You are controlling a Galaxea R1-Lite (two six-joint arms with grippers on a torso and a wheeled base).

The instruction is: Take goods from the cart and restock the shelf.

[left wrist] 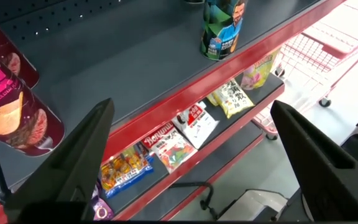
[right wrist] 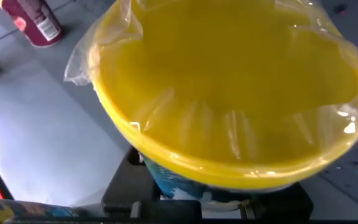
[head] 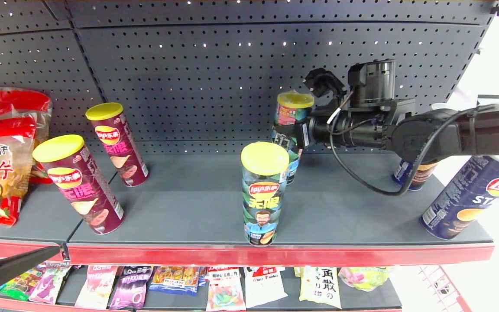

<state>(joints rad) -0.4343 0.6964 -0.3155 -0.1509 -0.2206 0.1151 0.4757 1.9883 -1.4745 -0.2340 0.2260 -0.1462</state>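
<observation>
Robot restocking: its right arm (head: 448, 134) stretches level across the upper shelf (head: 189, 199) from the right, wrist turned so the right claw (head: 290, 136) meets the goods side-on. The claw is closed around a green chip can (head: 295, 110) with a yellow lid, gripping it about mid-body close to the pegboard back panel (head: 215, 78); whether the can's base touches the shelf cannot be told (the wrist camera looks almost straight down on the film-wrapped lid (right wrist: 229, 87)). In front of it, near the shelf's red lip, a matching green can (head: 263, 195) stands upright; two maroon cans (head: 80, 184) stand well to the left, beside red snack bags (head: 2, 164); a blue can (head: 470, 199) stands at the shelf's right end. The left claw (head: 11, 266) hangs low, under the shelf's left front edge, its fingers (left wrist: 86, 155) spread wide and holding nothing; beyond them lie packets (left wrist: 185, 134) on the lower shelf, and past those a red wire cart (left wrist: 328, 50).
</observation>
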